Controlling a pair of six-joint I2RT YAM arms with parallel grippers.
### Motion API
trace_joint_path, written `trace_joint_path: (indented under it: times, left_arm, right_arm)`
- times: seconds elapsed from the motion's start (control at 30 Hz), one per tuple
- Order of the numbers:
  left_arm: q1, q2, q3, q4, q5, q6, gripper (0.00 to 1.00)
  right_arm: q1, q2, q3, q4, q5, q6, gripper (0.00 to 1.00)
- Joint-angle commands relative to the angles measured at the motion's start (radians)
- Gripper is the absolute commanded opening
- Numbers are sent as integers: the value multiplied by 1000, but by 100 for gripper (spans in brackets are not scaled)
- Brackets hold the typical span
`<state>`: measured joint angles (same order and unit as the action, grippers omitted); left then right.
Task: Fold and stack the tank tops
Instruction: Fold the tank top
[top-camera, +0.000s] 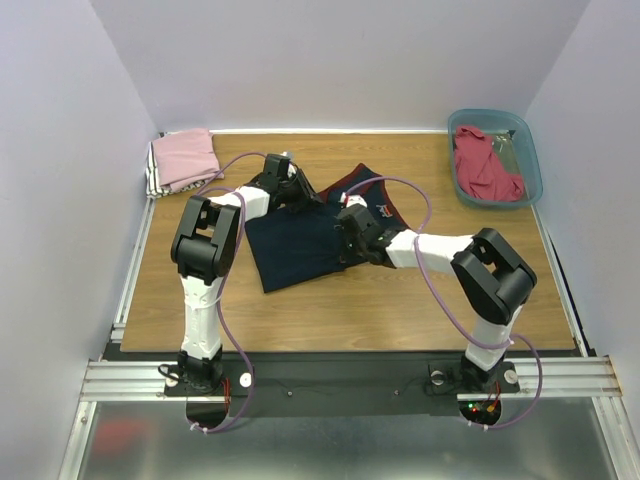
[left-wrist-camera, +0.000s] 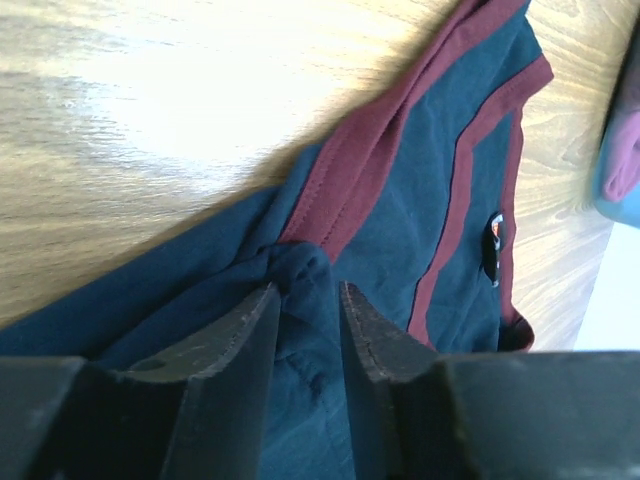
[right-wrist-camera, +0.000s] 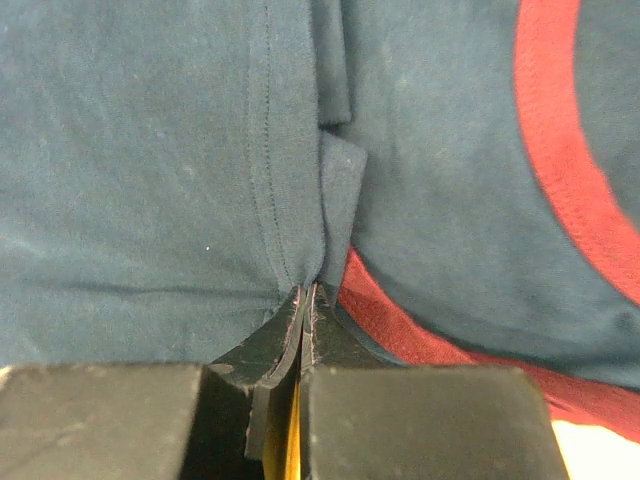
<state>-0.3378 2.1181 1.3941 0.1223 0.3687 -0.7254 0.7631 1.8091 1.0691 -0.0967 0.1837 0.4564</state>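
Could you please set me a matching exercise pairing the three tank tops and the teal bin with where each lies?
Things:
1 navy jersey
2 pink top
3 red top
4 teal bin

Places:
A inside the bin
B far right corner of the table
C folded, far left corner
D mid-table, gripped by left gripper and right gripper

Pairs: 1-D, 2-C, 3-A, 4-B

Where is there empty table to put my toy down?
The table is bare in front of the jersey, along the near edge. A thinner strip lies at the back, between the pink top and the bin. The middle is crowded: the left gripper and right gripper pinch the jersey there.
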Motion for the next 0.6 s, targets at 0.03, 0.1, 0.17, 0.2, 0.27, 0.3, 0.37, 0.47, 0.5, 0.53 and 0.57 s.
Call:
trace_joint_path:
  times: [0.03, 0.1, 0.17, 0.2, 0.27, 0.3, 0.37, 0.47, 0.5, 0.53, 0.57]
  left_arm:
    - [11, -82, 9, 10, -5, 46, 45]
    - [11, -105, 3, 10, -10, 46, 47]
    - [11, -125, -1, 10, -14, 41, 47]
    - [11, -130, -1, 10, -17, 38, 48]
    - [11, -147, -7, 7, -31, 34, 48]
    - [11, -150, -6, 4, -39, 29, 48]
    - [13, -162, -7, -7, -54, 26, 48]
    - [17, -175, -10, -16, -65, 23, 48]
    - [17, -179, -12, -16, -66, 23, 48]
    - [17, -179, -15, -16, -68, 23, 48]
    - [19, -187, -17, -16, -70, 21, 48]
  right_arm:
    - [-19, -28, -49, 163, -208, 51, 0]
    - [-37, -13, -61, 195, -257, 71, 0]
    - [-42, 4, -67, 227, -295, 93, 0]
    - [-44, 13, -69, 236, -314, 99, 0]
    - [-44, 38, -83, 282, -375, 125, 0]
    - [-44, 47, -83, 301, -395, 139, 0]
    - [-42, 64, -100, 368, -466, 165, 0]
    - [-25, 78, -118, 454, -532, 247, 1]
    - [-15, 81, -115, 459, -530, 252, 1]
    - [-2, 88, -106, 459, -524, 257, 1]
    - [22, 101, -83, 460, -524, 264, 1]
